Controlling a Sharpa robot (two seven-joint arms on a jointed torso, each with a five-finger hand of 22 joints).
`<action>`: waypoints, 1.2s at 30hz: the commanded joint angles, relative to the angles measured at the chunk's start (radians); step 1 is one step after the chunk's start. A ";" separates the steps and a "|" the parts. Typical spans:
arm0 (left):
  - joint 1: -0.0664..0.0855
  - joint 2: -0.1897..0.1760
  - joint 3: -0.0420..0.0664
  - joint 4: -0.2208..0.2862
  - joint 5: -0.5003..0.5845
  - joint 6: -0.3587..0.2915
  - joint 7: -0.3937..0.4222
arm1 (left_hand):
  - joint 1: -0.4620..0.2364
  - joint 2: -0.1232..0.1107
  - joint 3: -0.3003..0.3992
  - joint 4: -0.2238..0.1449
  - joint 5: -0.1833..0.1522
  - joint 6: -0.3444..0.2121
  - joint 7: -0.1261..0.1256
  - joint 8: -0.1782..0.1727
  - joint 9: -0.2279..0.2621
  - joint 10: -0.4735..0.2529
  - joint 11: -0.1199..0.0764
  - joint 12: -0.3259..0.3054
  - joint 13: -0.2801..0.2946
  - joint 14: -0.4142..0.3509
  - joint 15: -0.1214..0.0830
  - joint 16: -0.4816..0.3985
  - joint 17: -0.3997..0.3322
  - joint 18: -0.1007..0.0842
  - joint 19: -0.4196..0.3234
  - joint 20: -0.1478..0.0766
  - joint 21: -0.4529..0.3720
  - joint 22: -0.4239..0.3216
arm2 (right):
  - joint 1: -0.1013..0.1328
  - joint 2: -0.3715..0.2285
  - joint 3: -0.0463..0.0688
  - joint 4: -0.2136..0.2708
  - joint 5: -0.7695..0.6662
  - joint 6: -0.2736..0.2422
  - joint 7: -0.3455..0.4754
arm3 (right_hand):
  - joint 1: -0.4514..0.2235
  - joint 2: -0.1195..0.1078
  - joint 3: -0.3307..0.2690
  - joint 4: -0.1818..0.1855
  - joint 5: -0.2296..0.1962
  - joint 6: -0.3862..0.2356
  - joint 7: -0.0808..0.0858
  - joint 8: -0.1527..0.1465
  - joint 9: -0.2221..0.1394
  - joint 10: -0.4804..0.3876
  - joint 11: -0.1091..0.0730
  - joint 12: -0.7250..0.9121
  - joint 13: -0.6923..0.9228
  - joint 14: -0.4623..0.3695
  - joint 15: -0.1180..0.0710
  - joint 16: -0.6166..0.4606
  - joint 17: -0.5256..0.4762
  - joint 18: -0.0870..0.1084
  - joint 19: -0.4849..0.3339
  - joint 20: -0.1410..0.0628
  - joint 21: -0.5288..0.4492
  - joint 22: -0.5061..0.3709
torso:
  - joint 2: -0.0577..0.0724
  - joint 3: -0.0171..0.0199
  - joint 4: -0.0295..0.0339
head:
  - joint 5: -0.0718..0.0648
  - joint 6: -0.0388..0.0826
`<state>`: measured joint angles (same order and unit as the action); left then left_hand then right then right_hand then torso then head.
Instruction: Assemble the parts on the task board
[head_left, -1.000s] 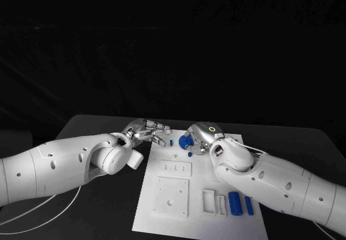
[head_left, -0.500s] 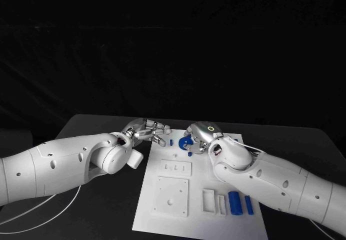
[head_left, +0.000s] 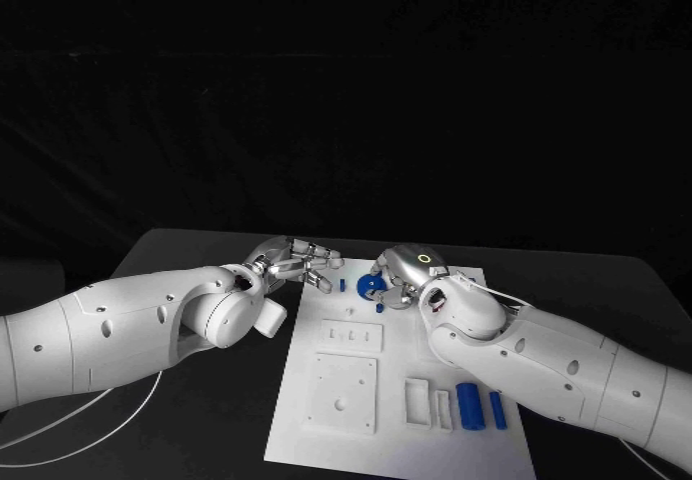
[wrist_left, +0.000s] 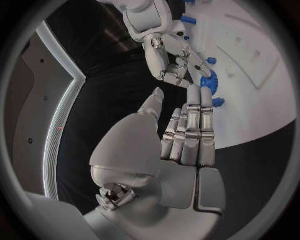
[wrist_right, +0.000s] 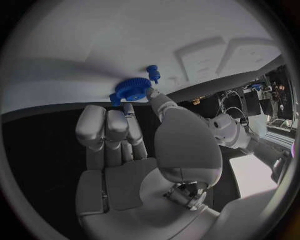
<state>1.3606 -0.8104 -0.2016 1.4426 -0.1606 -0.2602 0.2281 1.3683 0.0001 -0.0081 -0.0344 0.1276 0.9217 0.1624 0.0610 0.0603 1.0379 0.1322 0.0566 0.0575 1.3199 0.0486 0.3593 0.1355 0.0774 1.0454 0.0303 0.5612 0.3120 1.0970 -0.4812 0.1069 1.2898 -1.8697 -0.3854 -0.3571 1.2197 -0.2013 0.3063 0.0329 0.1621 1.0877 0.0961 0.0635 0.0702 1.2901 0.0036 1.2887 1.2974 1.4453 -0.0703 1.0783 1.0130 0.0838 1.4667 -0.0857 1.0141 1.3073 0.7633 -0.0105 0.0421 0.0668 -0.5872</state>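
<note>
Right hand (wrist_right: 134, 150) pinches blue gear (wrist_right: 132, 89) on task board (wrist_right: 75, 45).

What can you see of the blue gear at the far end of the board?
The blue gear is a small round wheel with fine teeth round its rim, plastic by the look. It sits at the far end of the white board, beside a small blue peg. The right hand has its fingers at the gear's rim; whether the gear is seated or lifted cannot be told.
</note>
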 joint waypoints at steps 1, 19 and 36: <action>0.001 0.001 0.001 0.000 -0.003 0.006 0.008 | -0.001 -0.009 0.003 0.002 -0.006 -0.007 0.000 0.001 0.000 -0.009 0.001 0.004 0.001 -0.005 -0.002 0.000 -0.001 0.012 -0.005 -0.001 0.004 -0.002 | -0.001 -0.021 0.000 0.022 0.054 -0.032 0.020 | -0.009 -0.008 -0.013 0.021 -0.019 -0.023 0.002 0.000 0.000 -0.008 0.001 -0.008 -0.004 0.001 0.002 -0.004 -0.002 0.012 0.064 -0.006 -0.005 0.027 | -0.001 0.0016 0.0007 | -0.002 0.002; 0.001 -0.017 0.001 -0.008 -0.003 0.003 0.014 | -0.001 -0.011 0.003 0.001 -0.006 -0.006 0.000 0.001 0.000 -0.009 0.001 0.004 0.001 -0.005 -0.002 0.000 -0.001 0.012 -0.005 0.000 0.004 -0.002 | 0.008 -0.296 0.108 0.157 0.361 -0.007 0.196 | 0.045 0.013 -0.059 -0.020 0.098 -0.031 0.009 -0.001 -0.002 -0.014 0.006 -0.010 -0.010 -0.001 0.005 -0.012 -0.010 0.008 0.062 -0.001 -0.002 0.033 | -0.026 0.0205 -0.0469 | -0.008 0.011; -0.004 -0.011 0.001 -0.044 -0.002 0.016 0.021 | -0.005 -0.011 0.004 0.002 -0.005 -0.016 0.001 0.000 0.000 -0.005 0.000 0.004 0.001 -0.009 0.000 -0.003 -0.002 0.011 -0.009 0.001 -0.001 -0.005 | 0.006 -0.361 0.121 -0.051 0.586 0.128 0.430 | 0.056 0.061 -0.073 -0.140 0.179 -0.036 0.012 -0.001 -0.003 -0.086 0.005 -0.094 -0.112 -0.010 0.006 -0.115 -0.073 0.007 0.054 -0.001 -0.121 0.008 | -0.045 0.0422 -0.0703 | -0.044 0.010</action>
<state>1.3576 -0.8242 -0.2017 1.3985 -0.1613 -0.2593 0.2329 1.3630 -0.0053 -0.0081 -0.0344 0.1275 0.9092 0.1641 0.0610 0.0603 1.0379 0.1322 0.0566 0.0575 1.3127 0.0484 0.3594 0.1338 0.0773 1.0418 0.0339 0.5611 0.3079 1.1053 -0.8478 0.2275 1.2495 -1.3370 -0.3012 -0.0025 1.2780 -0.1458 0.2337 -0.1049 0.3351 1.0553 0.1053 0.0635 0.0682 1.2048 0.0089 1.1936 1.1837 1.4395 -0.0653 0.9636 0.9397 0.0837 1.4667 -0.0857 0.8933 1.3079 0.7219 0.0280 -0.0267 0.0324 -0.5789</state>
